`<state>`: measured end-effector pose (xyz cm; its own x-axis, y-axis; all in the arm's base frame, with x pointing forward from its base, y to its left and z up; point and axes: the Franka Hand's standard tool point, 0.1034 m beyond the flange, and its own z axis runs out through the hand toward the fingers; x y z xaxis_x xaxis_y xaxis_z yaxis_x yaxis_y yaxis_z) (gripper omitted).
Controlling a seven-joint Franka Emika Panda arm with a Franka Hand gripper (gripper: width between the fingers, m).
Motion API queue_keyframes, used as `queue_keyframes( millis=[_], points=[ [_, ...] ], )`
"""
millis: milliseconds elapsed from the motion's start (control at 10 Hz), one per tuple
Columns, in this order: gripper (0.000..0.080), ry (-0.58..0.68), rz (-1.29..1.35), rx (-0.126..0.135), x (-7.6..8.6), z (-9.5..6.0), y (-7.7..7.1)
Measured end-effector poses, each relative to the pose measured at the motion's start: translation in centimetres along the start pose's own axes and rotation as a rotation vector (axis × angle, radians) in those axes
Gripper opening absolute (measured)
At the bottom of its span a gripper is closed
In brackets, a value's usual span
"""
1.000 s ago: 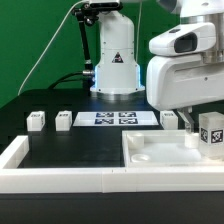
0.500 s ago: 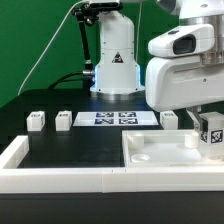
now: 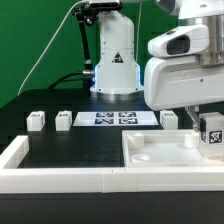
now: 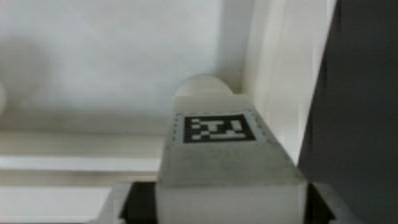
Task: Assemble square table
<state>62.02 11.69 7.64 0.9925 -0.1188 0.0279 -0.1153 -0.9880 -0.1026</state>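
Observation:
The white square table top (image 3: 160,160) lies at the exterior view's right front, rim up. My gripper (image 3: 207,128) hangs over its near right corner, shut on a white tagged leg (image 3: 211,133). The wrist view shows that leg (image 4: 217,150) upright between the jaws, its tip over the top's inner corner by the raised rim (image 4: 267,60). Three more white legs stand on the black worktop: two at the left (image 3: 37,121), (image 3: 64,119) and one (image 3: 169,119) just behind the top.
The marker board (image 3: 115,119) lies in the middle at the back. The low white wall (image 3: 40,176) edges the worktop at the front and left. The robot's base (image 3: 116,60) stands behind.
The gripper has closed on the leg over the top's corner. Nothing else moved.

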Motion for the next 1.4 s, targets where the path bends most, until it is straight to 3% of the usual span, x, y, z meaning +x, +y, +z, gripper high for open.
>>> queue_keyframes(
  millis=[800,1200,1300,1400],
  points=[
    [0.0292,-0.010,1.029,-0.009,-0.13,0.14,0.07],
    [0.0297,-0.017,1.039,-0.003,-0.09,0.16,0.10],
    [0.0517,-0.017,1.037,-0.003,-0.11,0.16,0.05],
    [0.0517,-0.017,0.978,-0.002,-0.14,0.17,-0.10]
  ],
)
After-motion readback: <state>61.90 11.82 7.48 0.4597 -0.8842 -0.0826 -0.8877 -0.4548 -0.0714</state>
